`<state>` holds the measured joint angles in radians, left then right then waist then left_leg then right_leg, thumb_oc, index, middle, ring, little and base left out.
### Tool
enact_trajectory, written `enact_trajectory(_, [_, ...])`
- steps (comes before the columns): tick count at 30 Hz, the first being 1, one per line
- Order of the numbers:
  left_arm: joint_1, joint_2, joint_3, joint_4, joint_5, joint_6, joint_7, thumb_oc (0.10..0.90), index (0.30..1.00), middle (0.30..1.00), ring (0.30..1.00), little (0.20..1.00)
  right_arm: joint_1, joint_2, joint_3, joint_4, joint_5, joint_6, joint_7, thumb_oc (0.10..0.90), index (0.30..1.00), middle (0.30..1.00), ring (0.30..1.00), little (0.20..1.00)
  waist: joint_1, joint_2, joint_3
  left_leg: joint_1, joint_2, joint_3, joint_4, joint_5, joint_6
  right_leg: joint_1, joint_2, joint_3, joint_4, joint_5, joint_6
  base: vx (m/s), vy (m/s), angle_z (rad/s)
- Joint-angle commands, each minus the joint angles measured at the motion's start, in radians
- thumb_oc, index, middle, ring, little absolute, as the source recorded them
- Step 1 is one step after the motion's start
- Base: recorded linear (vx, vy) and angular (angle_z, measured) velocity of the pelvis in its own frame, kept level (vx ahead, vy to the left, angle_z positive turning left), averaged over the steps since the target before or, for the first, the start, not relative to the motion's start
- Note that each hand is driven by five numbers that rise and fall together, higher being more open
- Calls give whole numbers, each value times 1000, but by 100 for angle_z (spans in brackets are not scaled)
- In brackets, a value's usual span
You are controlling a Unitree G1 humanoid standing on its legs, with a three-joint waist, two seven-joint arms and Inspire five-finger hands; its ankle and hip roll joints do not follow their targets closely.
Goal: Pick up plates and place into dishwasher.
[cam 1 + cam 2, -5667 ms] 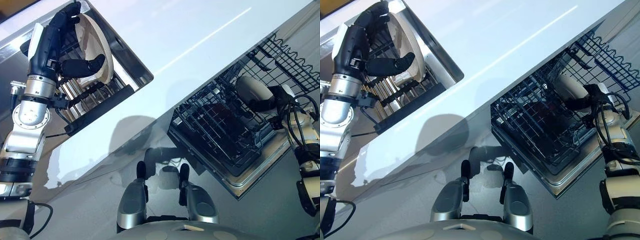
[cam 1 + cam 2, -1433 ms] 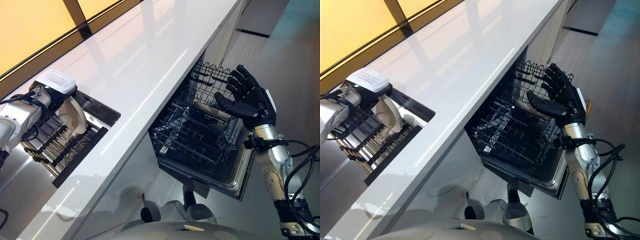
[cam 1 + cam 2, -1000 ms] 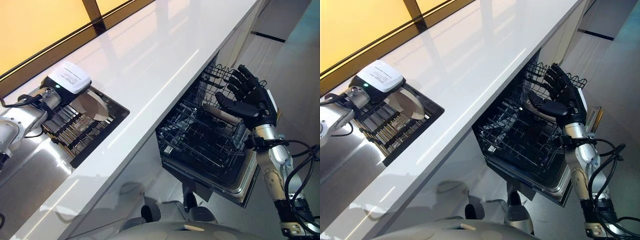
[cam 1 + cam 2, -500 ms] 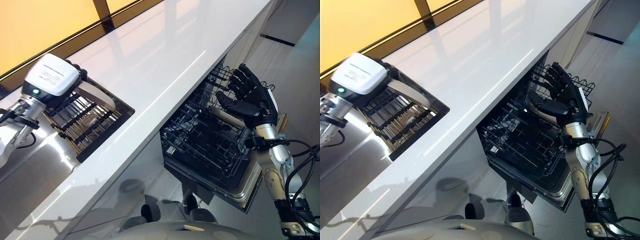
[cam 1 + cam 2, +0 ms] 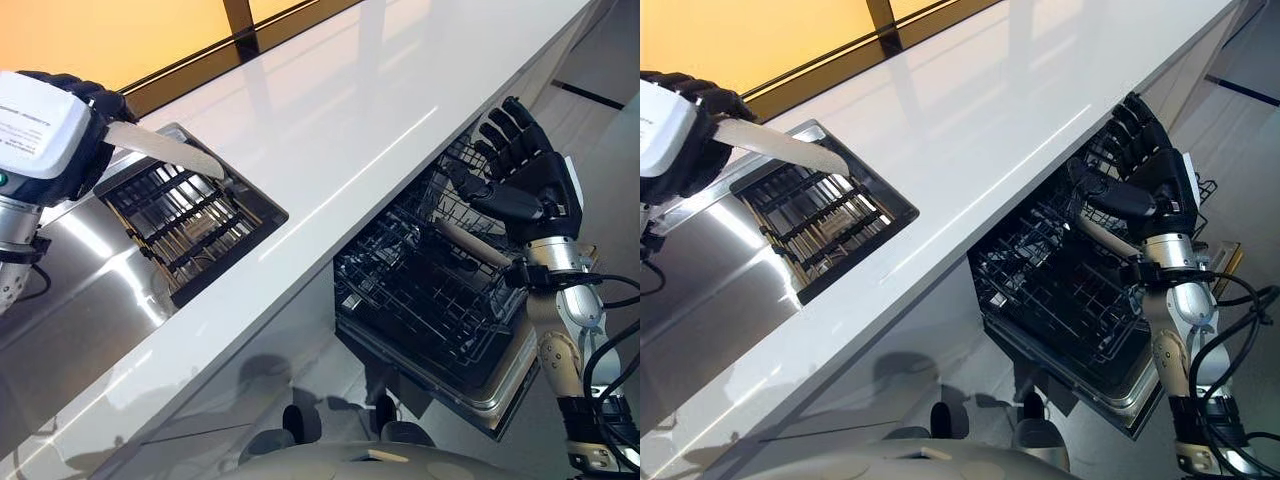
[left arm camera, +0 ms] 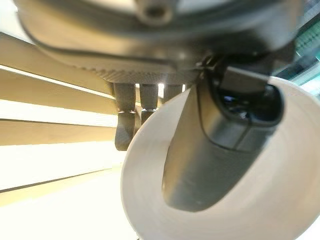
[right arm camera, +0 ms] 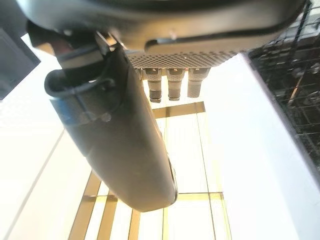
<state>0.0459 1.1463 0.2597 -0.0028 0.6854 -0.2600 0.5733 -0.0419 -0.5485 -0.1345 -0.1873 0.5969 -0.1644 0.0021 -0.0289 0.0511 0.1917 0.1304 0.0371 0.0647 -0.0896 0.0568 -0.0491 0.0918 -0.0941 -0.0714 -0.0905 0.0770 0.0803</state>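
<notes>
My left hand (image 5: pixel 92 102) is at the upper left, shut on a cream plate (image 5: pixel 165 150) that it holds edge-on above the black drying rack (image 5: pixel 190 225) in the sink. In the left wrist view the thumb (image 6: pixel 220 150) presses on the plate's face (image 6: pixel 270 210), with the fingers behind the rim. My right hand (image 5: pixel 528 188) is open with its fingers spread, above the pulled-out dishwasher rack (image 5: pixel 420 290). A second cream plate (image 5: pixel 470 243) stands on edge in that rack, just under the right hand.
A long white countertop (image 5: pixel 330 110) runs between the steel sink (image 5: pixel 70 300) and the dishwasher. The dishwasher's door (image 5: pixel 500 395) hangs open below the black wire rack. An orange wall lies behind the counter.
The left hand has lifted the plate out of the drying rack and up to the left. The right hand has opened over the dishwasher rack. The camera has shifted.
</notes>
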Motion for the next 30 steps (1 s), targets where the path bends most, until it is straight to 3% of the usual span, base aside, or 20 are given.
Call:
enact_trajectory(1, [-136,-2,115,-39,-133,0,99,100,300,300,300,200,-137,-89,-9,-133,-86,-159,15,800,900,900,900,900,-8,-4,-124,9,-125,-12,2,-123,93,-2,106,-42,70,-124,-7,6,-27,11])
enact_trajectory(12, [-335,-145,-70,-153,-277,-96,-63,100,300,300,300,200,-260,-148,108,-181,-368,-132,102,800,900,900,900,900,-4,-23,-130,11,-124,-28,2,-119,87,2,109,-43,80,-131,-12,8,-16,9])
enact_trajectory(19, [-402,-199,-149,-197,-304,-110,-139,100,300,300,300,200,-335,-158,180,-198,-375,-89,164,800,900,900,900,900,0,-30,-127,16,-122,-34,2,-119,86,6,111,-41,88,-135,-14,0,0,0])
enact_trajectory(30, [-477,-262,-281,-211,-324,-94,-210,100,300,300,300,200,-421,-127,289,-195,-423,-90,146,800,900,900,900,900,6,-34,-122,20,-124,-37,4,-118,89,8,111,-42,93,-135,-15,8,-1,0])
